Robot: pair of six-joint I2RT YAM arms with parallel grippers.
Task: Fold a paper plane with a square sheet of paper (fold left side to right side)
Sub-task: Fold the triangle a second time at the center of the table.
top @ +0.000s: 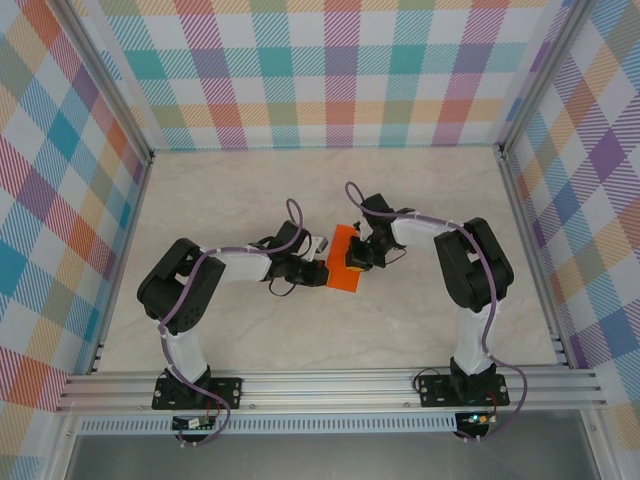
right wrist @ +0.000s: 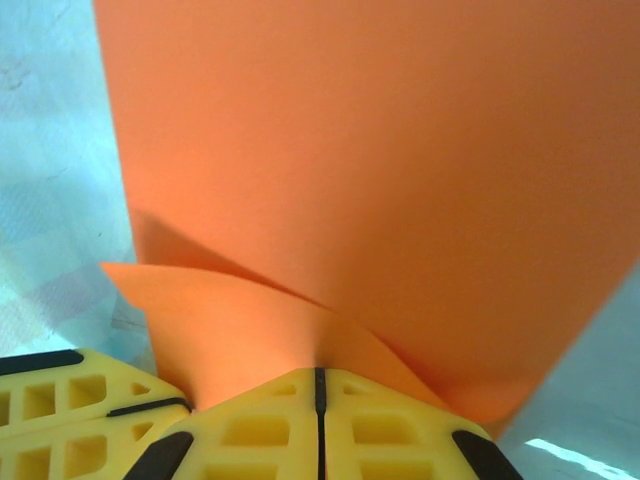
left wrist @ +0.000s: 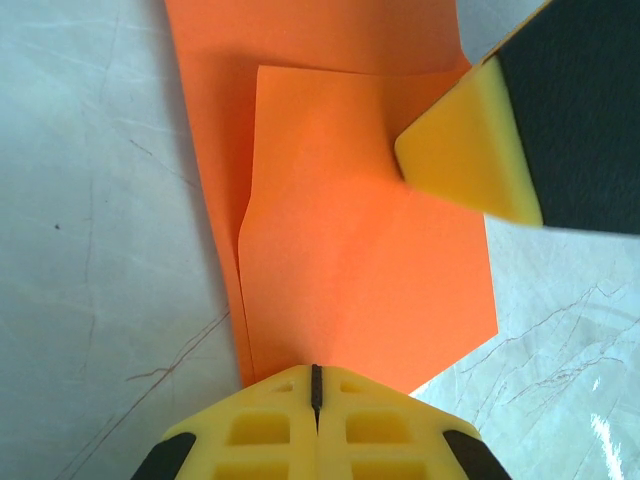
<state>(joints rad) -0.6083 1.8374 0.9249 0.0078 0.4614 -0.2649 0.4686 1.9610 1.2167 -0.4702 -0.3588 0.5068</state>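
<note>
From above we saw the square sheet of paper as a small orange shape on the bench at mid-frame, between the left gripper and the right gripper. The left wrist view added a folded layer lying over it, its left edge kinked. The left fingers were clenched at its lower edge; the right fingers were clenched on a lifted flap.

The square sheet of paper is thin, matt orange paper. The table looks like smooth, faintly glossy marble. The left gripper has matt yellow plastic fingers.
</note>
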